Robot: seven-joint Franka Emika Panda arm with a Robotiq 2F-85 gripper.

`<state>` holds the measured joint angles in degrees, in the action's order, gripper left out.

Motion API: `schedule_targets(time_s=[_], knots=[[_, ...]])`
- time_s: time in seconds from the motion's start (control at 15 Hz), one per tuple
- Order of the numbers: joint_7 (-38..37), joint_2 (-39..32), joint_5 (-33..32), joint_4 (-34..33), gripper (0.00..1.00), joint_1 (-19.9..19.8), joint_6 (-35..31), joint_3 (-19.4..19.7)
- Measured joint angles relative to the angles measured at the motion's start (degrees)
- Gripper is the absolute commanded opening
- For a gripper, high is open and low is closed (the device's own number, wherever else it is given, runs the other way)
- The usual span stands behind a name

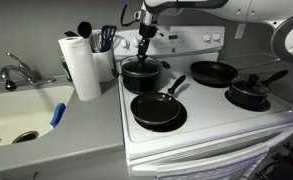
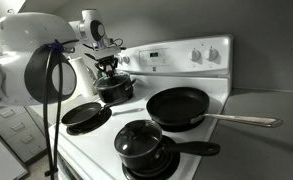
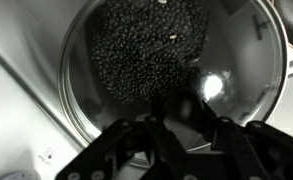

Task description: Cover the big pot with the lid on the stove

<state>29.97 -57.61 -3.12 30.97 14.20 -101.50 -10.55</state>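
Lid (image 3: 136,70) is over the single big pot (image 1: 142,76) at the back of the stove (image 1: 216,125); your claw (image 1: 143,52) is clamped on that lid. Also there: two frying pans (image 1: 157,110), one saucepan (image 1: 249,95).

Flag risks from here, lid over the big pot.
1. The gripper holds the lid only by its small knob; the glass could swing or slip.
2. If the rim lands off-centre on the big pot, it may sit tilted or slide toward the neighbouring frying pan on release.
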Motion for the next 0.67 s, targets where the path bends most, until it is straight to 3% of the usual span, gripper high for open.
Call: schedule_targets(time_s=[0.67], knots=[[0.98,-0.41,-0.38,-0.66,0.14,-0.45,4.86,0.20]])
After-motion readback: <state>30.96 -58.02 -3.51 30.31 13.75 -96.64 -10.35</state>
